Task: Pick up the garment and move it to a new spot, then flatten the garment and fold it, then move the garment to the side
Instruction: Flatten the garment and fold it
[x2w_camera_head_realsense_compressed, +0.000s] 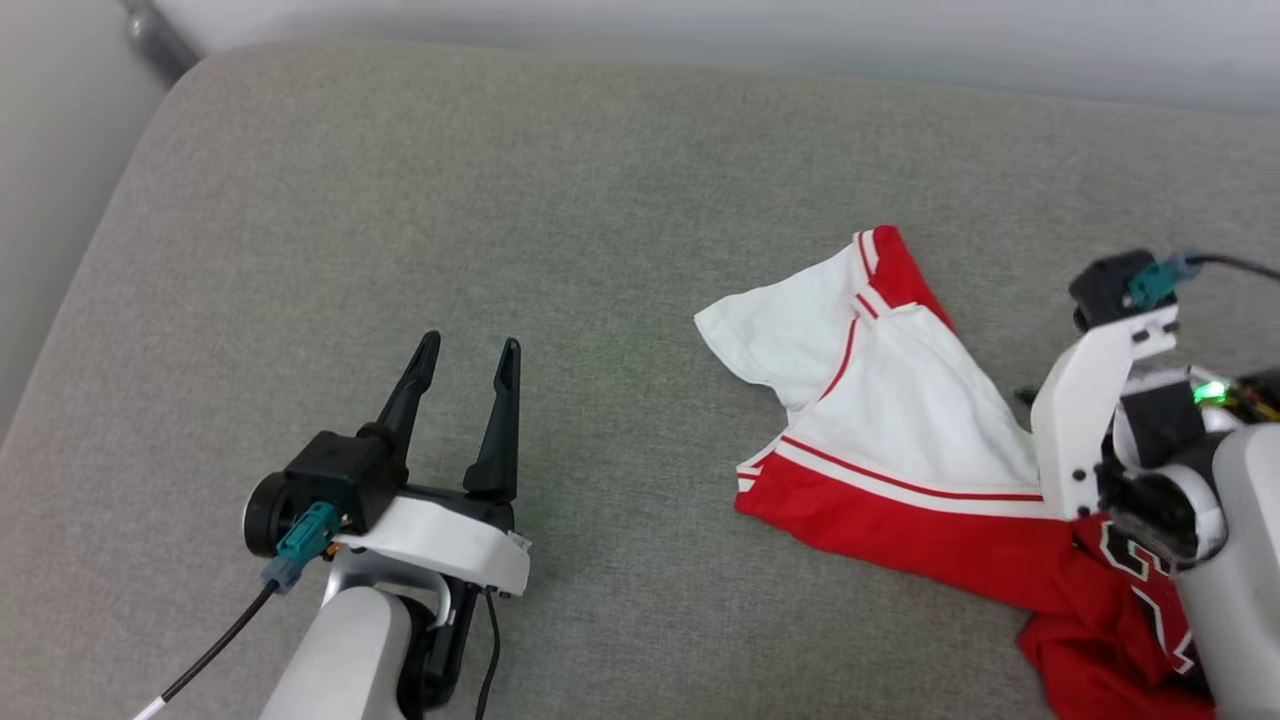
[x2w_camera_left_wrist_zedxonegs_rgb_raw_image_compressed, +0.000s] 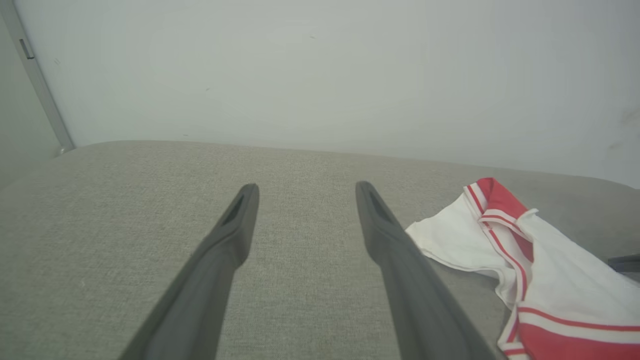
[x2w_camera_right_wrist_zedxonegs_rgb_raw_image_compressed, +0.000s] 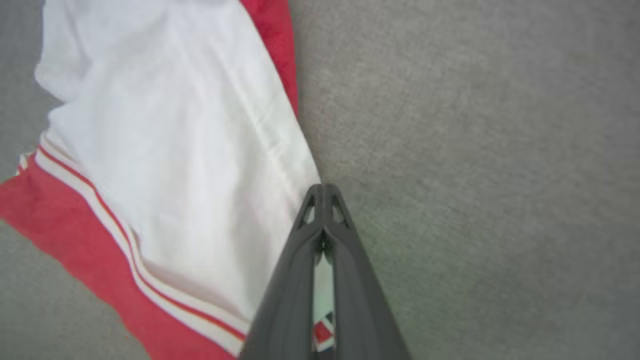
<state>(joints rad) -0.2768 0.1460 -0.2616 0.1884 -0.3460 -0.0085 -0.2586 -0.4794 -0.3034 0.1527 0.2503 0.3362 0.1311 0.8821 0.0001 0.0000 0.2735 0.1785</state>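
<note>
Garment (x2w_camera_head_realsense_compressed: 900, 400) lies crumpled at the right of the head view on the grey cushion (x2w_camera_head_realsense_compressed: 500, 180). The right gripper (x2w_camera_right_wrist_zedxonegs_rgb_raw_image_compressed: 322, 192), fingers pressed together, is just over its white edge; the left gripper (x2w_camera_head_realsense_compressed: 468, 355) is spread at lower left.

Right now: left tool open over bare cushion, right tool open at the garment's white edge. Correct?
No. The right tool is shut, not open: the right wrist view shows its fingers pressed together at the white edge of the garment, no cloth between them. The left tool is open over bare cushion.
</note>
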